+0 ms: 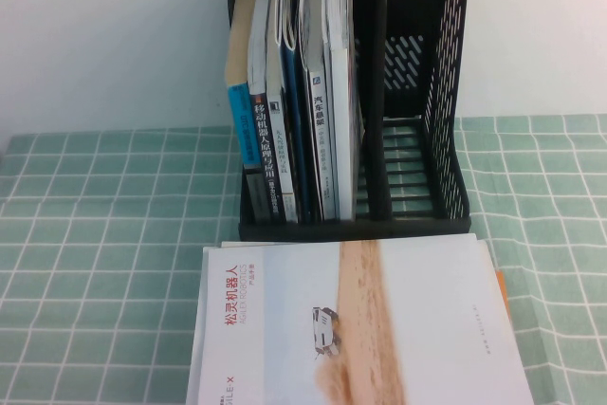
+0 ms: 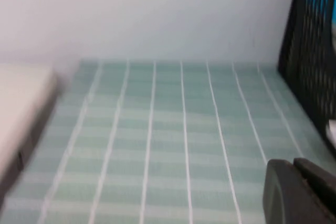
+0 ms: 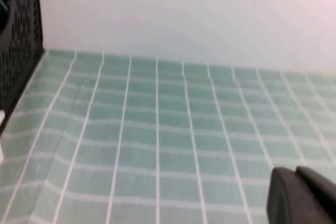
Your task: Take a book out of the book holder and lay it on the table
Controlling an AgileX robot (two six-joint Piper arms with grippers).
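Observation:
The black book holder (image 1: 417,92) stands upright at the back middle of the green grid table (image 1: 95,234). Several books fill its left slots; the right slot holds nothing. The book (image 1: 343,92), a tall thin white one, stands rightmost among them, its cover hidden. Neither gripper shows in the high view. My left gripper (image 2: 294,162) hovers low over the cloth, shut and holding nothing, with the holder's perforated wall (image 2: 310,51) off to one side. My right gripper (image 3: 295,170) is likewise shut on nothing above the cloth, the holder wall (image 3: 18,35) at the left edge of its view.
A white book with a tan stripe and red Chinese title (image 1: 379,320) lies flat on the table just in front of the holder. A pale beige object (image 2: 21,108) sits at the edge of the left wrist view. A white wall backs the table.

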